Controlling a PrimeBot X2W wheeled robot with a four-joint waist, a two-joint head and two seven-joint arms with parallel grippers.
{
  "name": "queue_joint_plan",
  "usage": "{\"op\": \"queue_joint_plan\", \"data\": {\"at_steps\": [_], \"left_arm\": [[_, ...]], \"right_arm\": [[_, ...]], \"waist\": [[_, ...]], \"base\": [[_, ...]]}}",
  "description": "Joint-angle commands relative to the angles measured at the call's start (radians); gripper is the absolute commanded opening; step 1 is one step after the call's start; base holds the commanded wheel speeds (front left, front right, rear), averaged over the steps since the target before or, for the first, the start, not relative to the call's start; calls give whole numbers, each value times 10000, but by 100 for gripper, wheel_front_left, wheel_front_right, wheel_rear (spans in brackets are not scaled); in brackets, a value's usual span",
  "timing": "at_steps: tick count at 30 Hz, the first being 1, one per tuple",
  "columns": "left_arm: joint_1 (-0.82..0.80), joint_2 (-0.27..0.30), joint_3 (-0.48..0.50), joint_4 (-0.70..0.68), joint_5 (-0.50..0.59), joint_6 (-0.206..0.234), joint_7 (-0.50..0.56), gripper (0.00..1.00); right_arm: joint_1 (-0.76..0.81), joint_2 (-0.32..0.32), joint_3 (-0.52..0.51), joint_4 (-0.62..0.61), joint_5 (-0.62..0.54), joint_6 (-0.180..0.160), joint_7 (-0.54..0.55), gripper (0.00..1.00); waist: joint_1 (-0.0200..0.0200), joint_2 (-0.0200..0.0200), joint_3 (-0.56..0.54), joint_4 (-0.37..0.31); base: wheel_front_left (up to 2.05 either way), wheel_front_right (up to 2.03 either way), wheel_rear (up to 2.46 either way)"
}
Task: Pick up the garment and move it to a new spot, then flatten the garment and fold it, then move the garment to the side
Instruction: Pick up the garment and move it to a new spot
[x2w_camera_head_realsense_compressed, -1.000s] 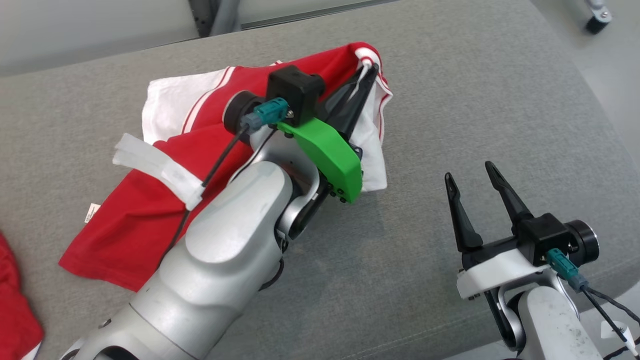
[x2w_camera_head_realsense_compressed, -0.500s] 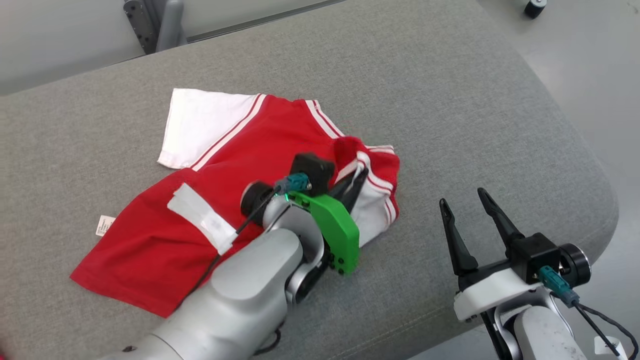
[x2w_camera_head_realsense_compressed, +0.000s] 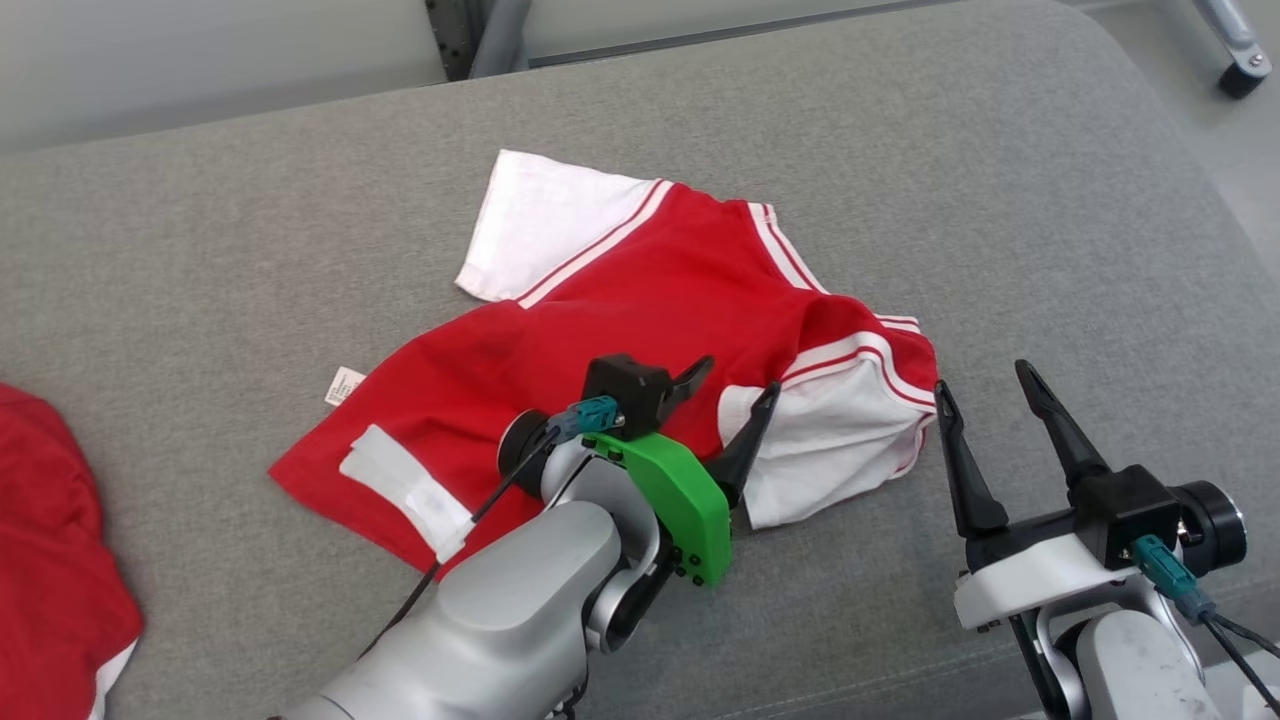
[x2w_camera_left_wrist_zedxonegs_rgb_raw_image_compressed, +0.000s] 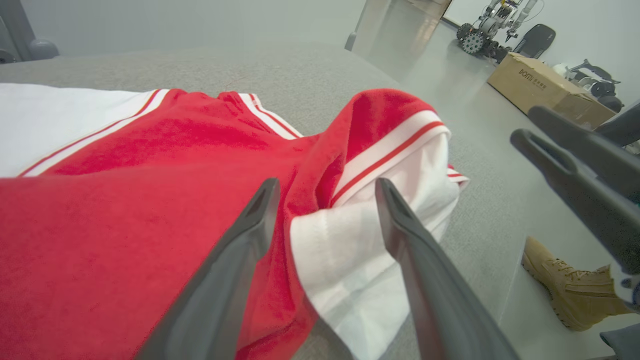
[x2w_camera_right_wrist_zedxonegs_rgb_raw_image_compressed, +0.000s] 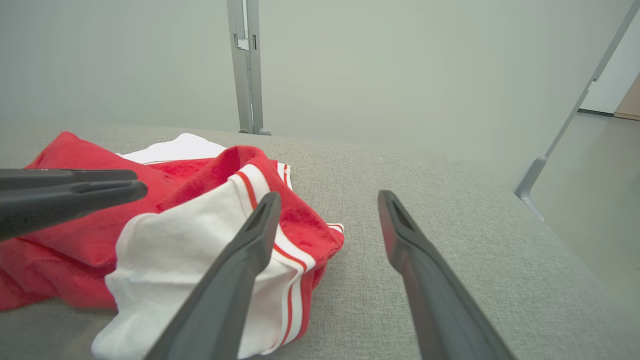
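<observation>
Your left arm's jaws stood released and empty over the garment (x2w_camera_head_realsense_compressed: 640, 300), which lay spread on the grey fabric-covered counter (x2w_camera_head_realsense_compressed: 200, 250). In the head view the left fingers (x2w_camera_head_realsense_compressed: 745, 450) were parted above the garment's near edge. One tip was over the red body and the other at the inner edge of the white sleeve (x2w_camera_head_realsense_compressed: 830, 440) that was folded across the garment's right end. From the left wrist view those fingers (x2w_camera_left_wrist_zedxonegs_rgb_raw_image_compressed: 240, 260) straddled the line where red cloth met that white sleeve, with no fabric pinched between them. You could not tell from the frames whether the tips touched the cloth. Your right arm's jaws were also spread wide and held nothing. The right fingers (x2w_camera_head_realsense_compressed: 965, 470) were just beside the garment's right end, one tip close to the striped hem and the other over bare counter. The garment was a red shirt with white sleeves trimmed in red and white stripes. Its far sleeve (x2w_camera_head_realsense_compressed: 545, 225) lay flat and open, while the near one was bunched and turned over a raised red fold. The body was mostly flat, with soft wrinkles. A small white label (x2w_camera_head_realsense_compressed: 344, 385) stuck out at the garment's left edge. Well to the left of the garment, another red cloth (x2w_camera_head_realsense_compressed: 50, 560) lay at the counter's edge.
</observation>
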Motion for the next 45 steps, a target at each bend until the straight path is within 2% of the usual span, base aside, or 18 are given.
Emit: {"op": "queue_joint_plan", "data": {"at_steps": [1,4,6,15,20,27,30,36,45], "left_arm": [[232,49,180,172,-17,76,-119,100],[628,200,601,408,200,93,-219,100],[942,445,1208,176,572,188,-229,100],[3776,1731,4112,-1828,2769,876,-203,100],[5386,1839,5822,-2796,3813,964,-203,100],[7145,1506,7951,-3562,5209,565,-204,100],[7840,1112,8885,-3772,5367,162,-204,100],[8686,767,10415,-4236,6241,-367,-204,100],[9297,313,11842,-4858,7409,-1306,-204,100]], "right_arm": [[180,-68,-91,-141,-83,-14,-34,100],[257,-189,-277,-397,-105,-14,-34,100],[357,-238,-377,-536,-112,-14,-34,100],[1026,-484,-889,-627,-143,-14,-34,100],[1288,-620,-1104,-431,-245,-14,-34,100],[1530,-656,-1341,12,-325,-14,-34,100],[1686,-639,-1413,168,-344,-14,-34,100],[1853,-699,-1552,345,-362,-14,-34,100],[1940,-654,-1725,514,-414,-14,-34,100]], "waist": [[0,-1,-281,629],[0,-1,-462,946],[0,-1,-588,1116],[0,-1,-1211,1767],[0,-1,-1317,1962],[0,-1,-1451,1987],[0,-1,-1597,1896],[0,-1,-1695,1742],[0,-1,-1825,1716]], "base": [[0,0,0],[0,0,0],[0,0,0],[0,0,0],[0,0,0],[0,0,0],[0,0,0],[0,0,0],[0,0,0]]}}
